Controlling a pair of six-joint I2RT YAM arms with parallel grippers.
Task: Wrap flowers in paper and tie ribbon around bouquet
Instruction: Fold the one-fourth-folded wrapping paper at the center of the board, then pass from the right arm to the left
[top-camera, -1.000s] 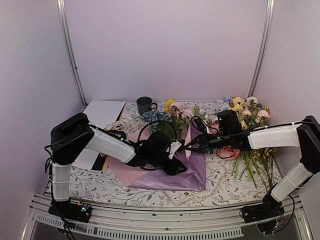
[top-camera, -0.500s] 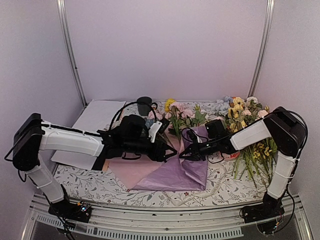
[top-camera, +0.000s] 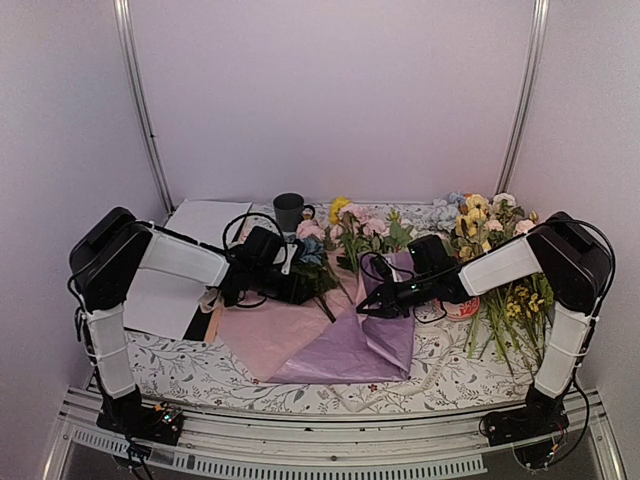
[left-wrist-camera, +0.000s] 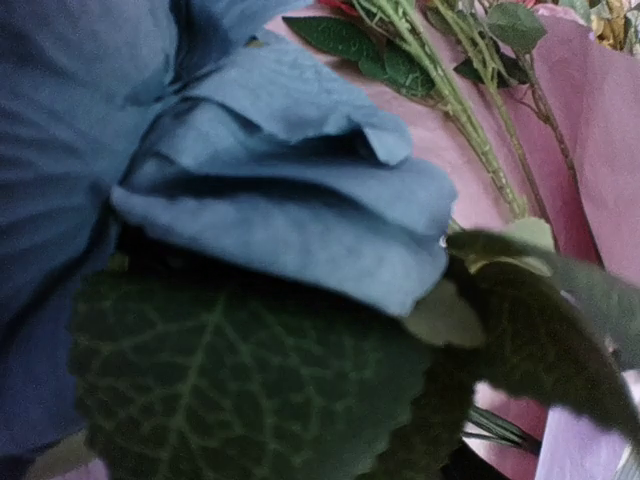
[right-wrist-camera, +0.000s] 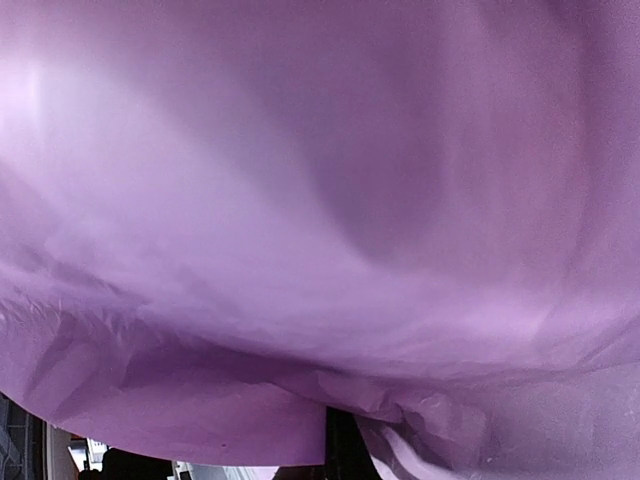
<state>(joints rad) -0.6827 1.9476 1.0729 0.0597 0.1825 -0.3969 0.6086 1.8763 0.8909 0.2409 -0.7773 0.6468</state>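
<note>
The paper lies spread on the table, lilac on the right with a pinkish layer to the left. My right gripper is shut on its right edge and holds a fold up off the table. Lilac paper fills the right wrist view. The flowers lie along the sheet's far edge, pink blooms with one yellow. My left gripper is buried in the blue head and leaves. Blue petals and a leaf hide its fingers. A cream-white ribbon trails by the paper's right corner.
A dark cup stands at the back. A flat white sheet lies at the left. Loose long-stemmed yellow and pink flowers are piled at the right, with a round red-and-white spool beside them. A floral cloth covers the table.
My left arm has pulled back, and its gripper went from the middle of the paper up and left to the blue flower head. My right gripper shifted a little left with the fold.
</note>
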